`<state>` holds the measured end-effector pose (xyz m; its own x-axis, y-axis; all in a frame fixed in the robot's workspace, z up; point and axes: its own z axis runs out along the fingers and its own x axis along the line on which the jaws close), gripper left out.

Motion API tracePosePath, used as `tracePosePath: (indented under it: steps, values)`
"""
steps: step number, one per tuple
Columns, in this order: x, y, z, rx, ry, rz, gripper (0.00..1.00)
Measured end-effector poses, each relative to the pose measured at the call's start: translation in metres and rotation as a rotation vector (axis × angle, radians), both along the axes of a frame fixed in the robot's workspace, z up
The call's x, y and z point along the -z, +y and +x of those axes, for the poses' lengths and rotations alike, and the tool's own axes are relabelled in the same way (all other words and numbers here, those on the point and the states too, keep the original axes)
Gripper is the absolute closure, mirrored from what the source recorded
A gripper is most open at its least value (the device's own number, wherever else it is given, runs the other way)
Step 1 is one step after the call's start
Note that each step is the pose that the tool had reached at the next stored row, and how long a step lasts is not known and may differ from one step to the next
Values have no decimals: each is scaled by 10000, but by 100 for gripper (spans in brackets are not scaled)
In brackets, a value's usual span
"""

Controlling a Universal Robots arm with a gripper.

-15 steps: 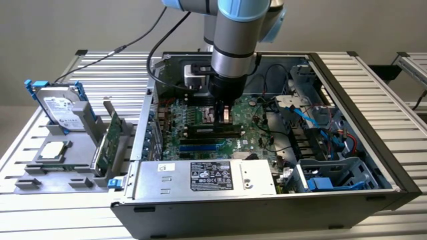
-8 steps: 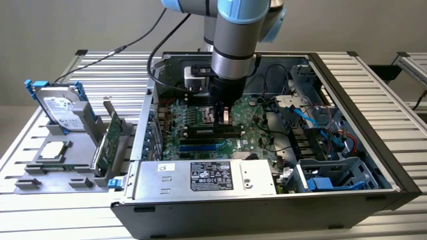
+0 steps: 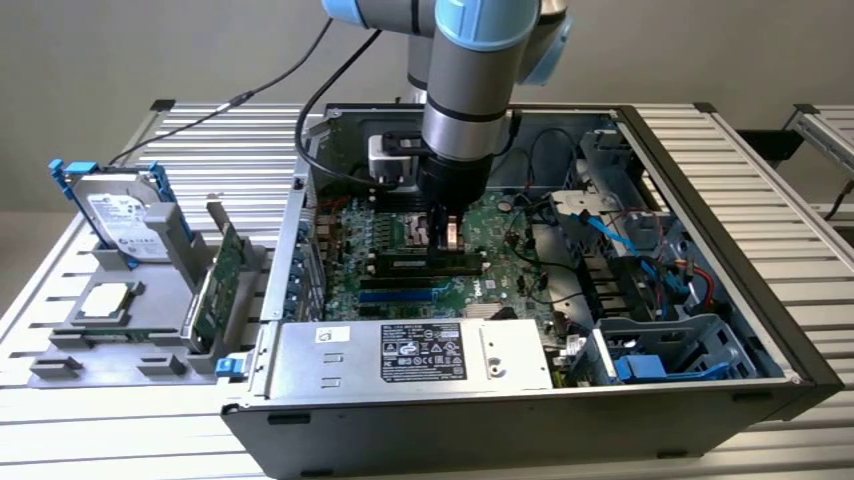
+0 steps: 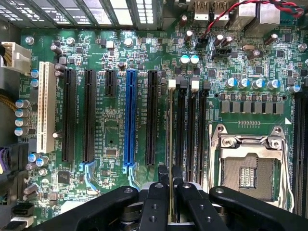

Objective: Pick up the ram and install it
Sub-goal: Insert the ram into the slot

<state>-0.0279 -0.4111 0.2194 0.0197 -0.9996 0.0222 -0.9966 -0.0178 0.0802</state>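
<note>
Insertion in hand: my claw (image 4: pixel 170 177) pinches the thin green ram stick (image 4: pixel 171 125) edge-on, mid-frame in the exterior view, above the black memory slots (image 4: pixel 191 134); I judge squaring it to one matters

Open computer case (image 3: pixel 507 432) on a desk (image 3: pixel 801 200) — gripper (image 3: pixel 450 242) low over the motherboard (image 3: pixel 400 285), pinching the ram (image 3: pixel 451 232), hard drive (image 3: pixel 123 215) standing at the exterior view's left.

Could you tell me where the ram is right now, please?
In the wrist view, the ram is held edge-on in the gripper, lined up with the black memory slots beside the empty CPU socket, inside the computer case.
</note>
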Motion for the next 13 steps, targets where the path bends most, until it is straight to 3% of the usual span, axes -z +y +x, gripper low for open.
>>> tracePosePath:
  steps: [13]
  values:
    - [4, 17, 0, 17, 0, 0, 86]
